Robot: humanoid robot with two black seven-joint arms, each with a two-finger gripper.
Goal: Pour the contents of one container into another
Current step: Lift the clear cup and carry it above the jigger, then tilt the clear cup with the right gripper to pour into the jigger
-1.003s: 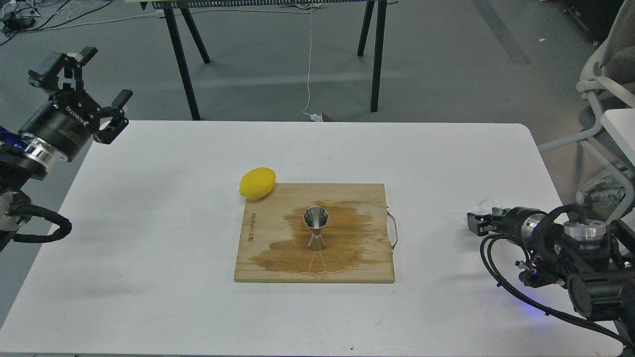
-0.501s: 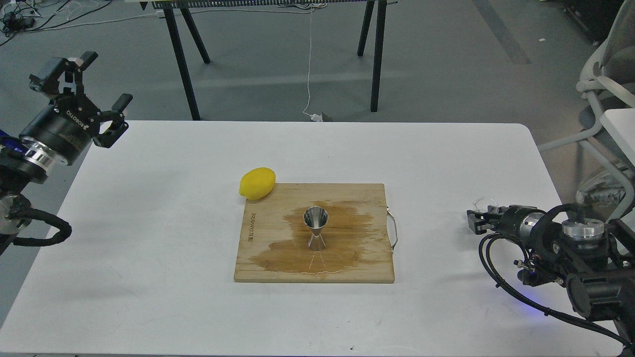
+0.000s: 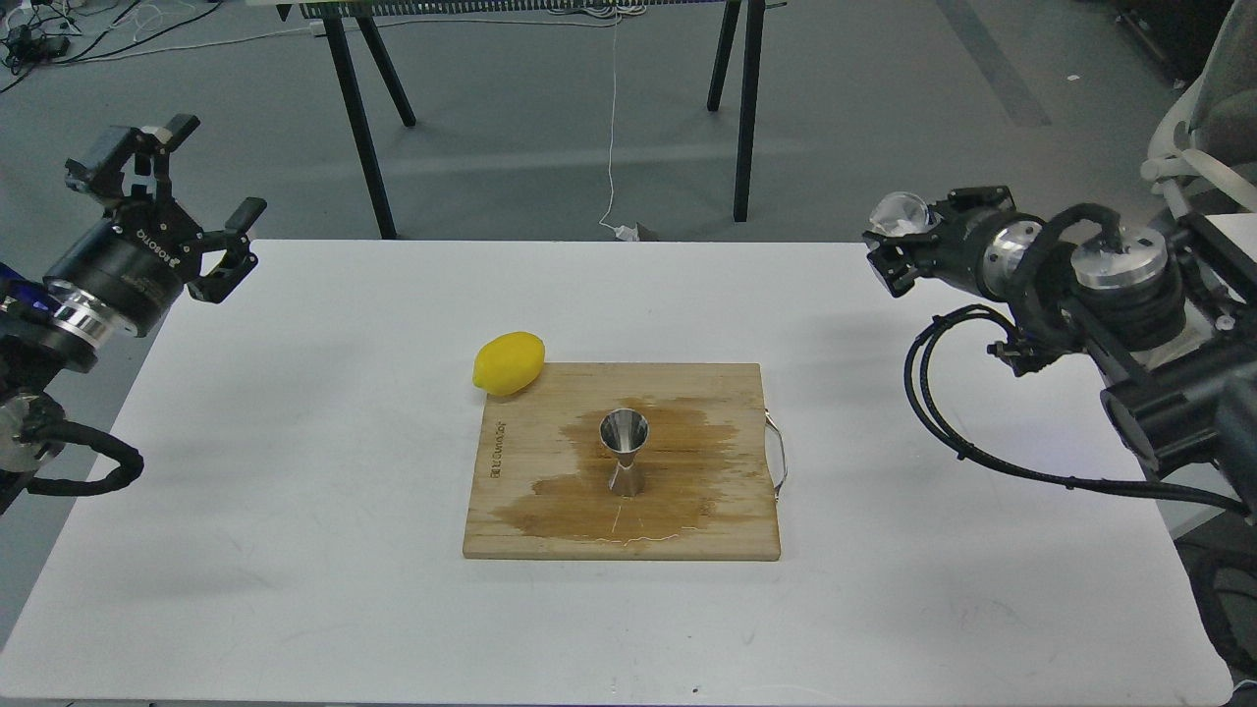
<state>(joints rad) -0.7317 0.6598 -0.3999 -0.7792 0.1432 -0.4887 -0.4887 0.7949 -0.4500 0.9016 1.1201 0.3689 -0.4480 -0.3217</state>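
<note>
The steel jigger (image 3: 625, 453) stands upright in the middle of a wooden cutting board (image 3: 520, 511), on a dark wet patch. My right gripper (image 3: 896, 245) hangs high above the table's far right, shut on the small clear glass cup (image 3: 901, 212), which is well to the right of the jigger and above it. My left gripper (image 3: 187, 191) is open over the table's far left corner, holding nothing.
A yellow lemon (image 3: 509, 363) lies at the board's back left corner. A metal handle (image 3: 779, 457) sticks out from the board's right edge. Black table legs (image 3: 365, 128) stand on the floor behind the white table (image 3: 295, 442). A chair (image 3: 1203, 137) stands at the far right.
My right arm has lifted the glass cup from the table's right edge up and towards the back. The left gripper shifted only slightly.
</note>
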